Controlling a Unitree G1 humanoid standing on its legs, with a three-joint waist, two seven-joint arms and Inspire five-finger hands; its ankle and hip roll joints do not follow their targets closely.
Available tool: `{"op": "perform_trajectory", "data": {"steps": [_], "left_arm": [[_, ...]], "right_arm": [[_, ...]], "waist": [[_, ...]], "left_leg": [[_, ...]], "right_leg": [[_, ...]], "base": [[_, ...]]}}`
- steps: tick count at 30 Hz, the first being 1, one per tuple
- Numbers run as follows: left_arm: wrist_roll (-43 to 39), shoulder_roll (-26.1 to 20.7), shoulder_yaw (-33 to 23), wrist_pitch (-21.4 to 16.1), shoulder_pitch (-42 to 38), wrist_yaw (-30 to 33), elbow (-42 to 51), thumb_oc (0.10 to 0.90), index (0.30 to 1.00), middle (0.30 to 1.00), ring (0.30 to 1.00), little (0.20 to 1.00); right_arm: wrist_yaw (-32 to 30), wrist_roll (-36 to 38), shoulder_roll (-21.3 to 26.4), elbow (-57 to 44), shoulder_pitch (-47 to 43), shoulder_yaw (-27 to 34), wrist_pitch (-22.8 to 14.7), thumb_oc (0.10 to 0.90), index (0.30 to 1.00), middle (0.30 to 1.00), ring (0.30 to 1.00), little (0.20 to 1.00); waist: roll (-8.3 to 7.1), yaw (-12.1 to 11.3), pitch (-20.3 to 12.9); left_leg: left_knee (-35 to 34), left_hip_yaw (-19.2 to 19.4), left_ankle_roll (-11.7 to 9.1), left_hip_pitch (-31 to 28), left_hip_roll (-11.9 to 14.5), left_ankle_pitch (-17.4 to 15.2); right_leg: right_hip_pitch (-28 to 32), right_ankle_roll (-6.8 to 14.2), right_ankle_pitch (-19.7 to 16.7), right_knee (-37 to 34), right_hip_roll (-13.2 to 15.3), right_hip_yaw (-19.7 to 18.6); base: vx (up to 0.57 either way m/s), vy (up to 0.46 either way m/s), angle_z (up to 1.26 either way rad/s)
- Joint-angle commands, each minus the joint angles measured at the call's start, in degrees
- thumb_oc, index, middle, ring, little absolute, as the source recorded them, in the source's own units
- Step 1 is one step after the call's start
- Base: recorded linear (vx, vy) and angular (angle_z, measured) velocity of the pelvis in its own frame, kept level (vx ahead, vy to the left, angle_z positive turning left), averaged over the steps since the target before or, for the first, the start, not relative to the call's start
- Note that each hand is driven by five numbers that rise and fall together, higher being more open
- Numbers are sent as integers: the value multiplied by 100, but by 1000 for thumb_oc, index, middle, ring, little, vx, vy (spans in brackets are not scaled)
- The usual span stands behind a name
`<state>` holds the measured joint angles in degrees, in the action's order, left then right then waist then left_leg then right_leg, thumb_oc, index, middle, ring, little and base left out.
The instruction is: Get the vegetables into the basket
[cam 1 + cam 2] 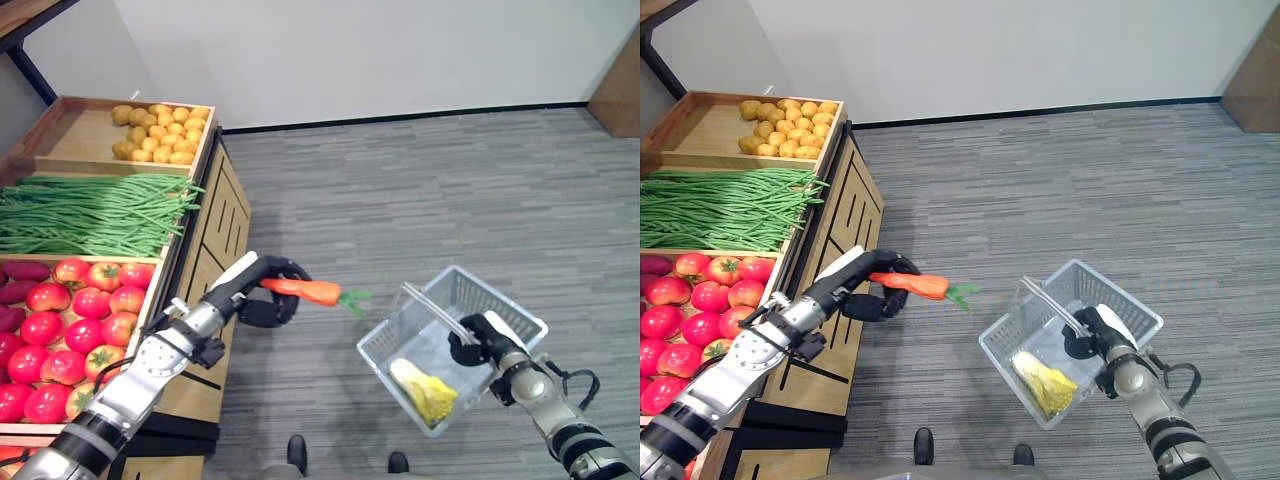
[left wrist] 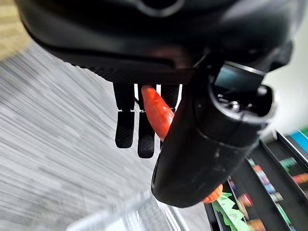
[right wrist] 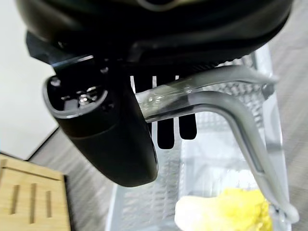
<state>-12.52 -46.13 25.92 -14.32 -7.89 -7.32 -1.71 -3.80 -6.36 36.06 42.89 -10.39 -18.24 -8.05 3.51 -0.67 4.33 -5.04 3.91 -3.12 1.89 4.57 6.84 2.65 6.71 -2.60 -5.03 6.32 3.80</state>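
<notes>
1. While my left hand [image 1: 262,296] is clenched round the thin end of the carrot [image 1: 303,290], the root juts level toward the right, its green top [image 1: 353,298] free, over the grey floor [image 1: 430,190] between the wooden stand [image 1: 205,230] and the basket [image 1: 450,345].
2. Carrot: I judge it light, stiff and smooth-skinned, so liable to slip; the orange root is the right place to hold, the leafy top being too soft to bear it.
3. My right hand [image 1: 1092,333] is curled round the basket's grey handles [image 3: 211,98], holding it off the floor at the right, well apart from the carrot.
4. Basket, clear meshed plastic: holds one pale yellow leafy vegetable [image 1: 424,390] at its near end; the rest is bare.
5. Stand, left, far to near: crate of small yellow potatoes [image 1: 160,132]; bed of green beans [image 1: 90,212]; tray of red tomatoes [image 1: 70,330], dark purple roots [image 1: 20,272] at its left edge.
</notes>
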Motion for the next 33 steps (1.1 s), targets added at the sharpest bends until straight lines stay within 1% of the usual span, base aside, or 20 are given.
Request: {"op": "perform_trajectory", "data": {"steps": [1, 2, 3, 5, 6, 11, 13, 19, 21, 22, 23, 24, 25, 26, 31, 33], "left_arm": [[20, -40, -132, -505, -872, 185, 215, 400, 300, 300, 300, 300], [27, 41, 73, -489, -1018, 170, 178, 400, 300, 300, 300, 300], [13, 22, 246, -464, -1143, 112, 180, 400, 300, 300, 300, 300], [5, 12, 326, -463, -1219, 81, 186, 400, 300, 300, 300, 300], [-35, 90, 527, -429, -1351, 57, 95, 400, 300, 300, 300, 300], [17, 262, 766, -377, -1487, 38, -95, 400, 300, 300, 300, 300], [135, 440, 898, -325, -1511, 54, -313, 400, 300, 300, 300, 300], [403, 776, 1074, -253, -1530, 131, -732, 400, 300, 300, 300, 300], [722, 949, 1191, -207, -1550, 182, -1058, 400, 300, 300, 300, 300], [729, 959, 1199, -215, -1555, 188, -1071, 400, 300, 300, 300, 300], [1035, 1123, 1276, -165, -1632, 274, -1370, 400, 300, 300, 300, 300], [1045, 1137, 1288, -175, -1641, 284, -1390, 400, 300, 300, 300, 300], [1255, 1271, 1306, -133, -1672, 369, -1633, 400, 300, 300, 300, 300], [1262, 1280, 1312, -139, -1675, 375, -1645, 400, 300, 300, 300, 300], [1769, 1652, 1188, -9, -1726, 637, -2294, 400, 300, 300, 300, 300], [1929, 1728, 1109, 14, -1721, 719, -2425, 400, 300, 300, 300, 300]], "right_arm": [[-277, 319, 211, -460, -1048, 72, -580, 400, 300, 300, 300, 300], [-296, 359, 162, -524, -1265, -42, -578, 400, 300, 300, 300, 300], [-286, 380, 150, -542, -1458, -137, -558, 400, 300, 300, 300, 300], [-271, 388, 148, -501, -1584, -216, -554, 400, 300, 300, 300, 300], [-279, 464, 61, -489, -1775, -317, -547, 400, 300, 300, 300, 300], [-295, 507, -88, -636, -1994, -467, -544, 400, 300, 300, 300, 300], [-278, 616, -252, -831, -2080, -524, -559, 400, 300, 300, 300, 300], [-218, 834, -396, -1211, -2127, -594, -601, 400, 300, 300, 300, 300], [-211, 1067, -528, -1478, -2100, -563, -649, 400, 300, 300, 300, 300], [-210, 1068, -524, -1485, -2094, -559, -646, 400, 300, 300, 300, 300], [-186, 1385, -704, -1634, -2062, -515, -688, 400, 300, 300, 300, 300], [-183, 1389, -697, -1641, -2056, -509, -684, 400, 300, 300, 300, 300], [-168, 1543, -769, -1811, -2006, -496, -715, 400, 300, 300, 300, 300], [-167, 1543, -764, -1818, -2000, -493, -711, 400, 300, 300, 300, 300], [-83, 1847, -803, -2346, -1812, -446, -750, 400, 300, 300, 300, 300], [-36, 1967, -812, -2535, -1721, -418, -773, 400, 300, 300, 300, 300]], "waist": [[-344, -65, -420], [-341, -52, -431], [-335, -50, -433], [-336, -52, -434], [-337, -36, -449], [-332, -25, -457], [-331, -5, -468], [-334, 33, -479], [-335, 70, -489], [-334, 65, -490], [-331, 104, -497], [-330, 96, -496], [-335, 128, -496], [-333, 124, -498], [-348, 196, -515], [-352, 221, -522]], "left_leg": [[4, -86, -36, -82, -167, -552], [4, -73, -29, -82, -176, -560], [4, -53, -23, -99, -179, -573], [4, -41, -23, -111, -176, -580], [4, -34, -20, -128, -177, -588], [4, -4, -16, -147, -174, -599], [4, 27, -17, -164, -161, -609], [4, 63, -18, -170, -145, -613], [4, 85, -13, -180, -134, -616], [4, 86, -13, -181, -134, -616], [4, 109, -15, -188, -122, -615], [4, 110, -16, -190, -122, -616], [4, 128, -16, -195, -115, -615], [4, 129, -16, -195, -114, -615], [4, 189, -23, -212, -96, -622], [4, 214, -23, -217, -96, -624]], "right_leg": [[-393, 312, -62, 3, 298, -192], [-405, 319, -74, 3, 303, -220], [-407, 320, -82, 3, 304, -245], [-396, 320, -78, 3, 305, -248], [-388, 316, -83, 3, 304, -272], [-385, 316, -72, 3, 292, -313], [-386, 316, -68, 3, 279, -336], [-393, 308, -67, 3, 271, -358], [-390, 301, -67, 3, 262, -378], [-390, 301, -67, 3, 262, -379], [-393, 298, -69, 3, 253, -395], [-392, 298, -69, 3, 253, -396], [-396, 297, -68, 3, 247, -410], [-396, 297, -67, 3, 247, -410], [-402, 295, -69, 3, 239, -442], [-409, 292, -71, 3, 235, -451]], "base": [[0, 0, 0], [16, 15, -3], [22, 13, -4], [16, 2, -4], [12, -3, -4], [0, 0, 0], [0, 0, 0], [-3, -7, -5], [0, 0, 0], [-1, -5, -4], [-1, -4, -6], [-5, -9, -5], [-4, -5, -4], [-2, -10, -4], [-4, -8, -6], [3, -10, -7]]}}
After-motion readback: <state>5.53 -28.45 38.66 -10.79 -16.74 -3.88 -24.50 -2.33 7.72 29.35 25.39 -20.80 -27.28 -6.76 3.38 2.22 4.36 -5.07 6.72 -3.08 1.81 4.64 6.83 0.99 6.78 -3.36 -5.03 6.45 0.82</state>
